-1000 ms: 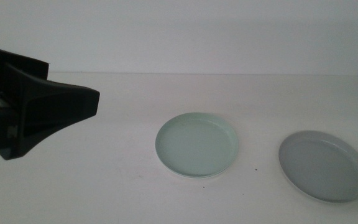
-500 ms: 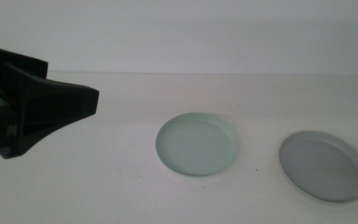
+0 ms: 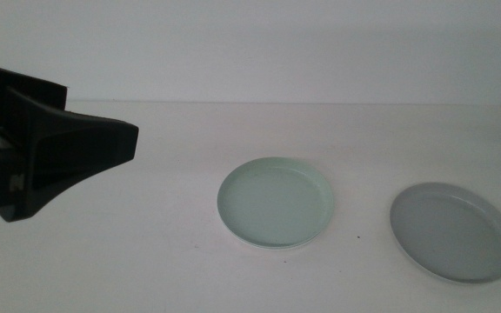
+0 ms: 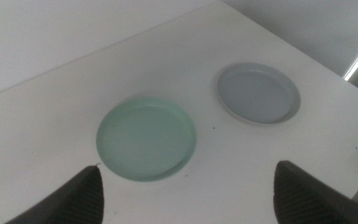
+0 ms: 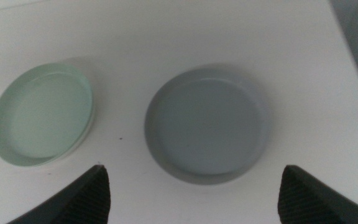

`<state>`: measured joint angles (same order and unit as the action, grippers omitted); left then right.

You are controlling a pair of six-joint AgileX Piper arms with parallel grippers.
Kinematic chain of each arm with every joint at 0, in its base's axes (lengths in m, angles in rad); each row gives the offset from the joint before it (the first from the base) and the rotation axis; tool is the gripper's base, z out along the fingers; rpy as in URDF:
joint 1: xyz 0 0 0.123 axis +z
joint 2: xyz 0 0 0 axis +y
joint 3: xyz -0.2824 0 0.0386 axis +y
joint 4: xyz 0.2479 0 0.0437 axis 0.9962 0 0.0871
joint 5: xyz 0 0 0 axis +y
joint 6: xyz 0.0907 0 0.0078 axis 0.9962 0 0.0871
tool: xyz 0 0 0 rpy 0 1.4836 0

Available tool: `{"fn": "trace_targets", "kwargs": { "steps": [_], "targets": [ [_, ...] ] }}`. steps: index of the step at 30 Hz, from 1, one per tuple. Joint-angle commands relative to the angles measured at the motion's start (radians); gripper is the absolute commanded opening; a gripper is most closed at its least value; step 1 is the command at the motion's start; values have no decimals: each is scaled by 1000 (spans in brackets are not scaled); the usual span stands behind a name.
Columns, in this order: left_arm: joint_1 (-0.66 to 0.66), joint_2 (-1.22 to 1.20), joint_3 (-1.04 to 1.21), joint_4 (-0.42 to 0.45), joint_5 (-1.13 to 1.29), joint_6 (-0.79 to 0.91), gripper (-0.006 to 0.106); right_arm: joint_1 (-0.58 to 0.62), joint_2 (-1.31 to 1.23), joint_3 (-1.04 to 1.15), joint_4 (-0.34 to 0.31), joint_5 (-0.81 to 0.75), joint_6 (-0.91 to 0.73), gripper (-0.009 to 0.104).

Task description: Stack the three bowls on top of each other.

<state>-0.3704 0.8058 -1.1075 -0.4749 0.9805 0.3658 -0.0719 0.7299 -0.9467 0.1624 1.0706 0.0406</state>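
Left gripper [image 4: 185,186]: jaws spread wide, nothing between them; held above the counter [image 3: 172,139] at its left side, with the arm entering the middle view from the left as a large dark shape. Both jaw tips show in the left wrist view, well clear of any bowl.

Right gripper [image 5: 194,186]: jaws likewise spread wide and empty, poised over the counter above the grey bowl; out of the middle view.

Mint green bowl [image 3: 276,203]: shallow, round, low upright rim; sits flat near the middle of the counter. A thin white edge shows beneath its rim in the right wrist view, suggesting it rests on the white bowl [image 5: 86,132], though little of that one is visible.

Grey bowl [image 3: 452,231]: same shape and size; sits flat on the counter to the right of the mint green bowl, apart from it, near the right edge.

Counter: plain white, matte, against a pale wall.
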Motion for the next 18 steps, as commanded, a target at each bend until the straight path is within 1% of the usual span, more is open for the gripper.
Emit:
{"fn": "trace_targets", "kwargs": {
  "steps": [1, 6, 10, 13, 18],
  "targets": [
    [1, -4, 1, -3, -13, 3, 94, -8, 23, -11, 25, 0, 8, 93],
    [1, -4, 1, -5, -13, 3, 94, -8, 40, -11, 102, -25, 12, 93],
    [1, -4, 1, -5, -13, 1, 94, -8, 36, -11, 137, -27, 12, 93],
    [1, -4, 1, -5, -13, 1, 94, -8, 34, -11, 139, -21, 12, 93],
    [1, -4, 1, -5, -13, 3, 94, -8, 86, -11, 97, -17, 41, 93]
  ]
}}
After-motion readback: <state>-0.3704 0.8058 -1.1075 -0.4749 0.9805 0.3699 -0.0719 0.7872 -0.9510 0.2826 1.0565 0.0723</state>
